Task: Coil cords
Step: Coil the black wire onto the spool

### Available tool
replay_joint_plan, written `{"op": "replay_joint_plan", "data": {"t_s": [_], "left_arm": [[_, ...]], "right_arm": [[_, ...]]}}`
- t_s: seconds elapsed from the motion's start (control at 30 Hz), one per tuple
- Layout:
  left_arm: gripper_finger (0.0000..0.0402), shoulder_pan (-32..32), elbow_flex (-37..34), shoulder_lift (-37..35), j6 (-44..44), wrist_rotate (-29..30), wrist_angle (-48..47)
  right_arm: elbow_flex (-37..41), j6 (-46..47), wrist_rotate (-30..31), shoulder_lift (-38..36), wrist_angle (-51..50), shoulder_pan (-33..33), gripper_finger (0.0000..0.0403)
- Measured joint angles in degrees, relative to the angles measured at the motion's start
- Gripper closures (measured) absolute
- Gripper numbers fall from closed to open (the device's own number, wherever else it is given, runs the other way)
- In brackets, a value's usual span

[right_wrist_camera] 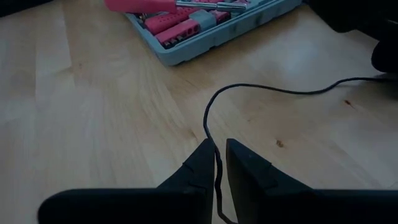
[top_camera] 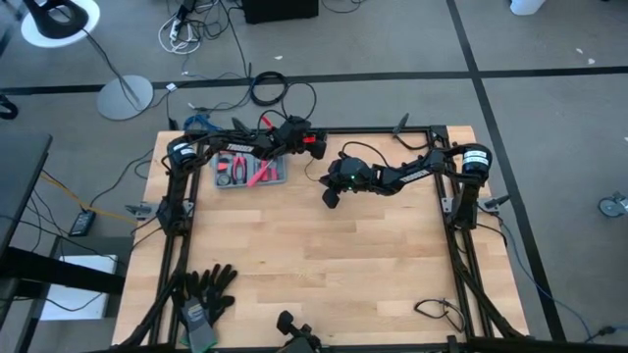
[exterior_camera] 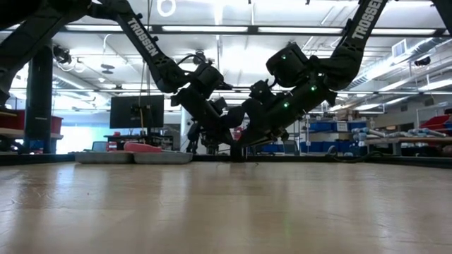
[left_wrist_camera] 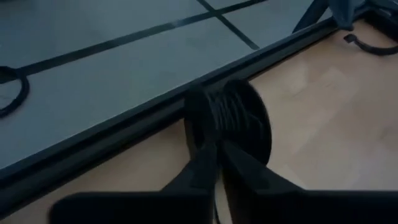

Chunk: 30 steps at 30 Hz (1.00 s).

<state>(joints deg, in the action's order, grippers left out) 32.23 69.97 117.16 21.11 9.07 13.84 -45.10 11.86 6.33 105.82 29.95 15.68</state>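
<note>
The cord (right_wrist_camera: 273, 89) is a thin black wire hanging in a loose curve above the wooden table. It ends at a round black puck (left_wrist_camera: 239, 118) with wire wound around it, which my left gripper holds up near the table's far rail. My left gripper (left_wrist_camera: 217, 152) reaches along the far edge and is shut at the puck's lower rim. My right gripper (right_wrist_camera: 216, 149) comes in from the right to the table's far middle (top_camera: 331, 194) and is shut on the cord. In the low view both grippers (exterior_camera: 236, 149) are low over the table, close together. My left gripper closes its two fingers (left_wrist_camera: 202, 165) at the puck's lower rim (left_wrist_camera: 217, 138), slanting down toward the far edge. The fingertips hide whether they have the wound wire or the rim. The puck is held above the table. My right gripper pinches a single strand of the cord (right_wrist_camera: 211, 138) between its two fingertips, slanting down from the table's right. The fingers lie along the strand, which runs back between them. Ahead of the fingers the cord bends slack above the wood.
A grey tray (top_camera: 250, 169) of red tools sits at the far left, just ahead of my right gripper in its wrist view (right_wrist_camera: 205, 31). Black gloves (top_camera: 208, 289) lie near the front left. Another small cord (top_camera: 437, 312) lies at the front right. The dark frame rail (left_wrist_camera: 93, 149) borders the far edge.
</note>
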Motion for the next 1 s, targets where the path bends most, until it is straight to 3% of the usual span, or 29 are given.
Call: {"op": "replay_joint_plan", "data": {"t_s": [0.07,0.4,0.6,0.8,1.0], "left_arm": [[0.0393,0.0,0.0,0.0,-0.5,-0.6,0.3],[0.04,0.0,0.0,0.0,-1.3,-1.8,0.3],[0.0401,0.0,0.0,-0.3,-1.5,-7.3,-1.4],[0.0401,-0.5,-0.7,-4.7,-5.6,-8.6,-8.3],[0.0401,-3.3,-8.6,-11.3,-6.0,-10.2,-8.4]], "right_arm": [[0.0,0.3,0.0,0.0,0.0,0.0,0.0362],[0.0,0.6,-0.6,0.0,0.0,-0.2,0.0362],[0.0,2.2,-4.6,0.0,-1.1,-0.3,0.0362],[0.0,4.0,-7.9,-1.9,-4.9,-1.2,0.0362],[0.0,4.5,-7.9,-4.3,-5.7,-3.9,0.0364]]}}
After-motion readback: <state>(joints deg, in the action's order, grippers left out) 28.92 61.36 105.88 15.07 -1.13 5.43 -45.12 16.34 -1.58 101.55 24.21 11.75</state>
